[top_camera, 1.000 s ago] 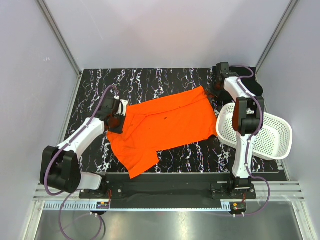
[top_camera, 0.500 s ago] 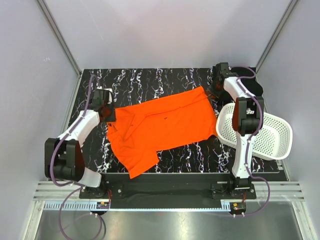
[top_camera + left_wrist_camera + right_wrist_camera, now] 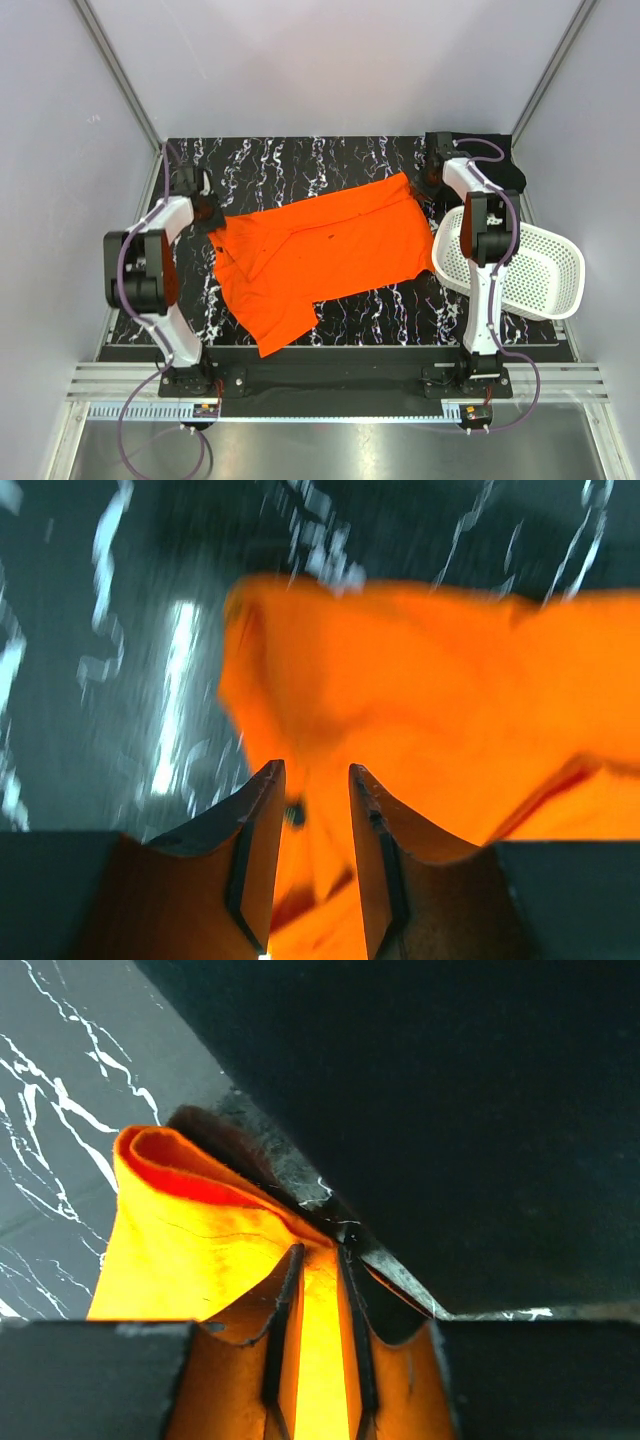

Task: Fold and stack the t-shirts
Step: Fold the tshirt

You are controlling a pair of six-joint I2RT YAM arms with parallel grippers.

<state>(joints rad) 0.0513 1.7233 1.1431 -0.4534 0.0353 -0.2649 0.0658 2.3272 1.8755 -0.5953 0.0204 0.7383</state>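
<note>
The orange t-shirt (image 3: 320, 250) lies spread across the black marbled table (image 3: 300, 160), its collar end to the left. My left gripper (image 3: 205, 212) sits at the shirt's far-left edge. In the left wrist view its jaws (image 3: 315, 770) stand open, with the orange t-shirt (image 3: 420, 680) lying loose beyond them. My right gripper (image 3: 430, 182) is at the shirt's back right corner, shut on a fold of orange fabric (image 3: 200, 1230) that runs between its fingers (image 3: 320, 1250). The black t-shirt (image 3: 505, 172) lies folded at the back right and fills the upper right (image 3: 450, 1090) of the right wrist view.
A white perforated basket (image 3: 545, 270) stands tilted at the right edge of the table, close to the right arm. Grey walls close in the table on three sides. Bare marbled tabletop shows behind the shirt (image 3: 300, 165) and at the front right (image 3: 400, 315).
My left gripper opened, let go of the orange shirt's left part and drew back and to the left, to the shirt's edge. The right gripper kept its hold in place.
</note>
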